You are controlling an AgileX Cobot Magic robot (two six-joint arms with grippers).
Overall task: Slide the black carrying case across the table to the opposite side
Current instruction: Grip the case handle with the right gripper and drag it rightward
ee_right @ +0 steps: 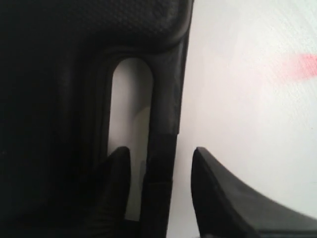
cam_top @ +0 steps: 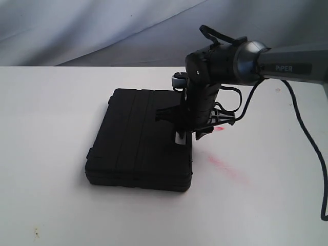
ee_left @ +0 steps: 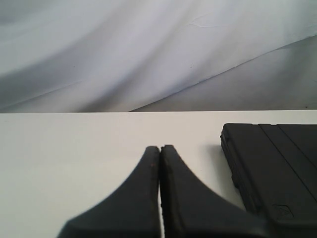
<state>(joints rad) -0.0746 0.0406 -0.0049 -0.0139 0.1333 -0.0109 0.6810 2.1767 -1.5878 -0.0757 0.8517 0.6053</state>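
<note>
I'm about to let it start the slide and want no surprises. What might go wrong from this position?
1. The right gripper's fingers straddle the handle with gaps on both sides, so the black case may lag or twist rather than slide straight.
2. The left gripper, shut, sits high over the table beside the case; a slide that way might hit it if that gripper is lowered.

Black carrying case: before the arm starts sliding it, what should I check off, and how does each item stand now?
1. The right hand straddles the handle: ok.
2. Its fingers clamp the handle: not ok, gaps both sides.
3. The black carrying case lies flat on the table: ok.
4. The left hand is shut, apart from the case: ok.
5. Case latched: cannot tell.
</note>
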